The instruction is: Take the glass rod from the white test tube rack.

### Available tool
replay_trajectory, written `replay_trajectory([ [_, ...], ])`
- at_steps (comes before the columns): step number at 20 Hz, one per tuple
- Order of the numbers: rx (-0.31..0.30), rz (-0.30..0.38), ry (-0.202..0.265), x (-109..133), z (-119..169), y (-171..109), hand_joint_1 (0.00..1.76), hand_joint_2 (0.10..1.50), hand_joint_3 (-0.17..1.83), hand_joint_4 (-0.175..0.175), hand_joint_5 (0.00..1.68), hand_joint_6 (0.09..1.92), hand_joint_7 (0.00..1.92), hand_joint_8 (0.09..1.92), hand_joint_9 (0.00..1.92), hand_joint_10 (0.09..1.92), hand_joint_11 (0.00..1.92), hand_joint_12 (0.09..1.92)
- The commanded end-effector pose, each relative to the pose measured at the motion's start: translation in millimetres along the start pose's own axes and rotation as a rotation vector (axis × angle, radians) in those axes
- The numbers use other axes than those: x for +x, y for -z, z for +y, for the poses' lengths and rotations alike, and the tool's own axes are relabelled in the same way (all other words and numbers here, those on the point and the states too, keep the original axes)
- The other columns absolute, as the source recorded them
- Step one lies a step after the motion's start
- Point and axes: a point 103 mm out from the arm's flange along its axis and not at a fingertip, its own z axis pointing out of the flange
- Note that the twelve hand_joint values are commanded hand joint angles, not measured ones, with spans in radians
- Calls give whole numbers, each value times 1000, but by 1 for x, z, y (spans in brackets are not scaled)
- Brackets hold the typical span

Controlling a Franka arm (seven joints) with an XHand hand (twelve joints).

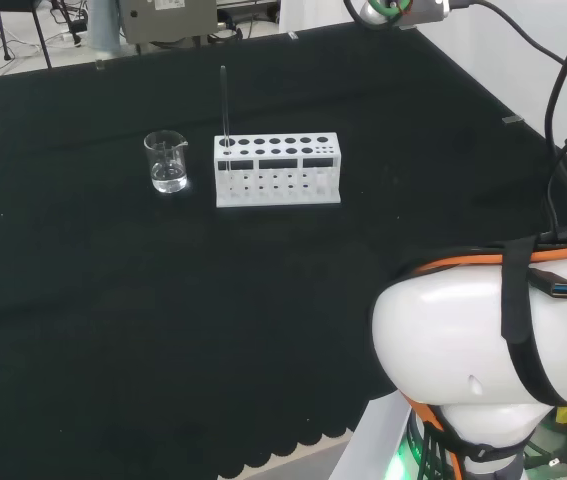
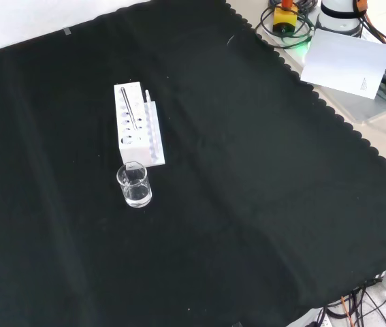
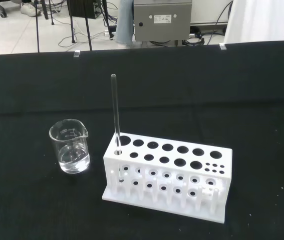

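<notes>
Trouble is being risked at the thin glass rod (image 3: 115,114) standing in the white rack (image 3: 168,176)'s corner hole beside the beaker (image 3: 70,146); a sideways approach could tip either; the hand's state cannot be told.

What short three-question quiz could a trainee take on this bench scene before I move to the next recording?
1. True or false: the thin clear glass rod stands upright in a hole at the end of the white plastic test tube rack nearest the small clear glass beaker.
2. Multiple choice: in the head view, the beaker stands (A) left of the rack, (B) right of the rack, (C) on top of the rack.
3. Fill in: the beaker holds a little clear ____.

Key: 1 true; 2 A; 3 liquid.
</notes>
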Motion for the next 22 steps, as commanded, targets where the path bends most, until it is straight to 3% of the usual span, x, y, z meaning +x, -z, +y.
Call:
replay_trajectory([
  [1,-11,-10,-3,0,0,0,645,869,591,-145,119,311,18,791,108,829,0,1289],
  [4,-7,-2,-13,-3,1,2,638,904,528,-147,163,206,1,820,82,875,0,1314],
  [10,-17,-5,-8,-2,3,3,637,912,514,-145,185,179,3,833,98,885,0,1330],
  [17,-31,-11,-1,5,10,8,631,918,511,-145,217,146,72,873,210,878,37,1486],
  [22,-42,8,31,16,36,23,629,917,514,-146,238,132,113,881,278,861,106,1476],
])
